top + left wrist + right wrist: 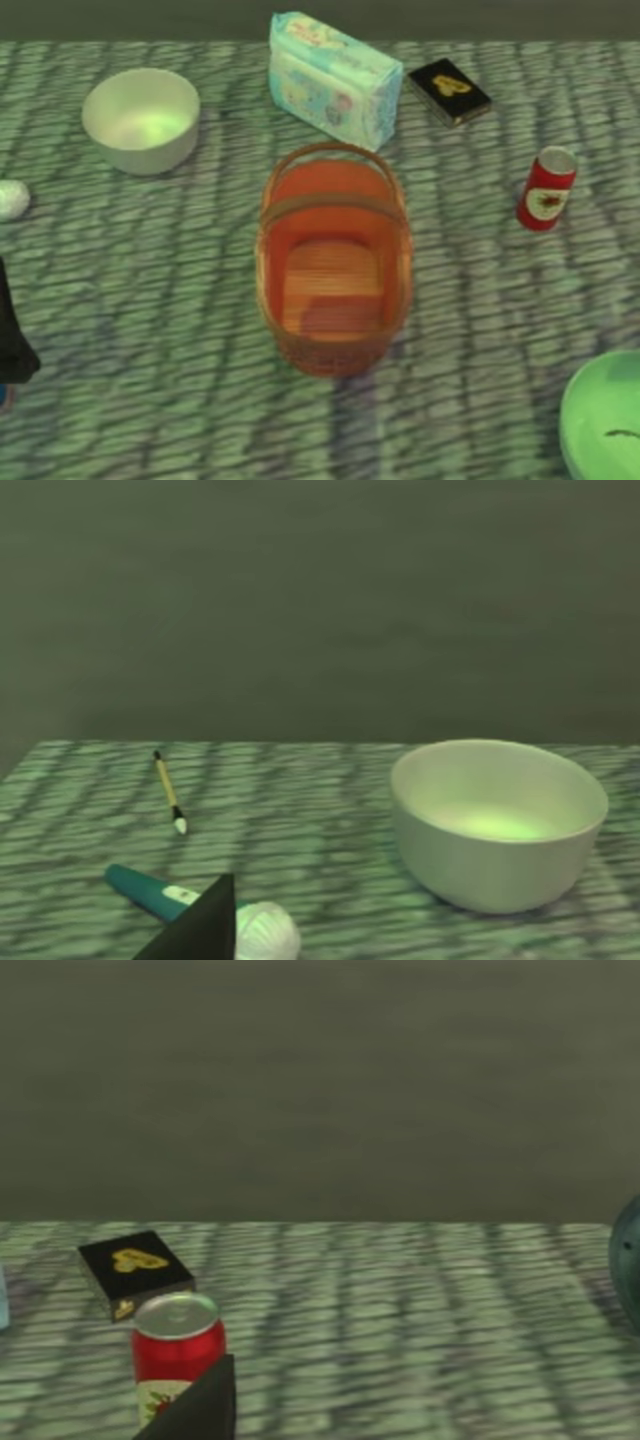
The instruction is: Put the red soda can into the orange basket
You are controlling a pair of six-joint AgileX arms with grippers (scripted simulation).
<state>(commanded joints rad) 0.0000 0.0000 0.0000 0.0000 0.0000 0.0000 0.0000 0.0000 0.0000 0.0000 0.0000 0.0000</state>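
Red soda can (546, 189) is standing upright on the counter (160, 320) at about 3 o'clock of the orange basket (335, 262), well apart from it, so nothing is being carried yet. Basket is sitting mid-counter, mouth up, handle arching across, leaving room to drop the can in on either side. Right wrist view is looking at the can close by, with the black box (449, 91) behind it, so the right arm is the sensible one to grab it. Left arm is sitting at 9 o'clock. Jaws on both: cannot tell.
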